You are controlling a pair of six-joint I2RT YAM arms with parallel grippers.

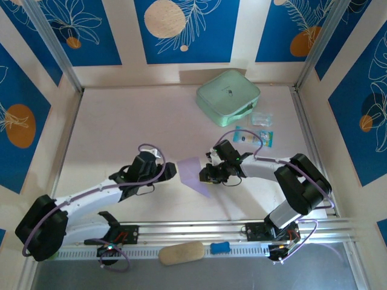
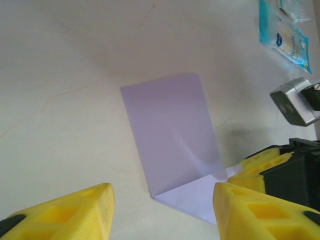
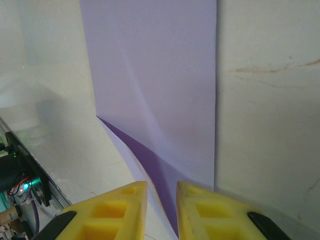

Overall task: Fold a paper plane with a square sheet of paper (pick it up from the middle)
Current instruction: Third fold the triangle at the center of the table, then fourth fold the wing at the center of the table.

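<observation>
The square sheet of paper (image 1: 192,171) lies lavender on the table between my two grippers. It is folded, with one flap raised along a crease (image 2: 170,125). My left gripper (image 1: 172,171) sits at its left edge, jaws part open (image 2: 162,200), the near paper edge between the fingers and touching neither. My right gripper (image 1: 208,175) is at the paper's right corner. Its jaws (image 3: 160,192) stand a narrow gap apart with the folded edge (image 3: 160,75) running between them. The right gripper's yellow fingers (image 2: 260,165) meet that corner.
A mint-green case (image 1: 228,95) rests at the back right. Small blue packets (image 1: 254,136) lie just behind the right gripper (image 2: 285,37). A tan pad (image 1: 181,252) and a blue block (image 1: 220,247) sit on the front rail.
</observation>
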